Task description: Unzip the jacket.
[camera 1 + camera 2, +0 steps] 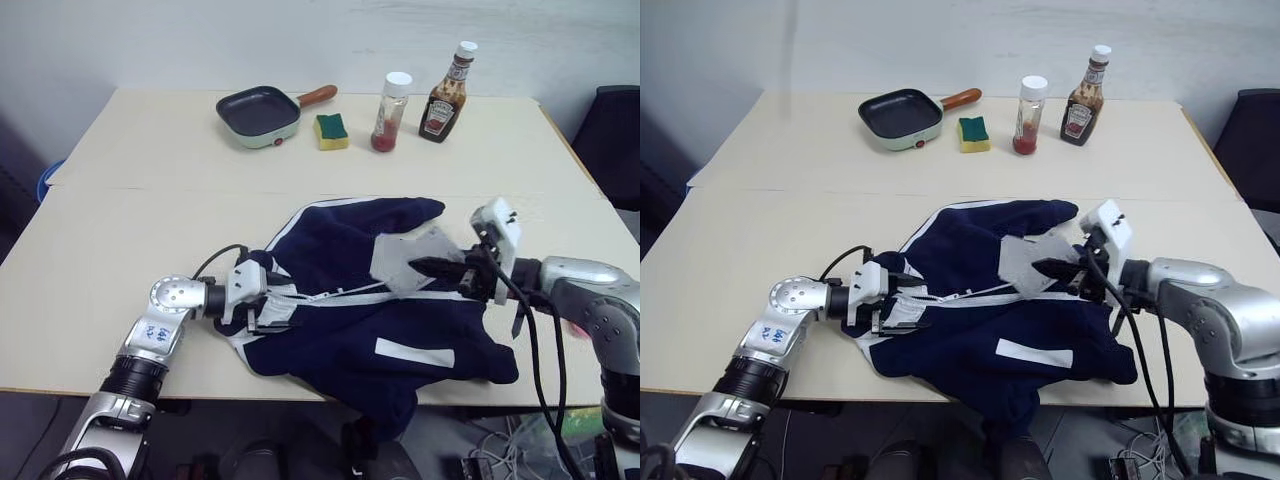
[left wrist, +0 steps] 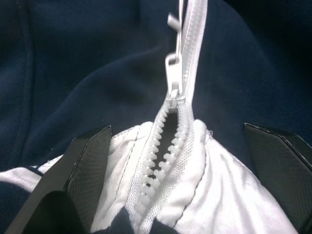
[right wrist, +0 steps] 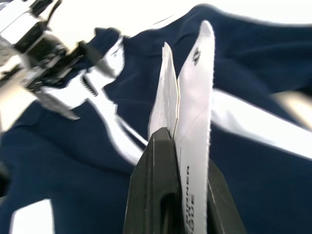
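On the table (image 1: 150, 210), the jacket (image 1: 370, 330), partly unzipped.

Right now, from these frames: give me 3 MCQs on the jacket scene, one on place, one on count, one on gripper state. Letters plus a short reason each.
1. Where is the green-and-yellow sponge?
A. Between the small pan and the clear jar
B. On the jacket
C. At the table's near edge

2. How many containers stand right of the sponge at the far side of the table?
A. One
B. Two
C. Four

3. What is the right gripper doing?
A. Hanging open over bare table
B. Shut on the white paper tag
C. Holding the pan's handle

Answers:
1. A: the sponge sits between pan and jar.
2. B: the clear jar and the brown sauce bottle.
3. B: the right wrist view shows the black fingers pinched on the tag, while the left gripper stands open around the collar end of the zipper.
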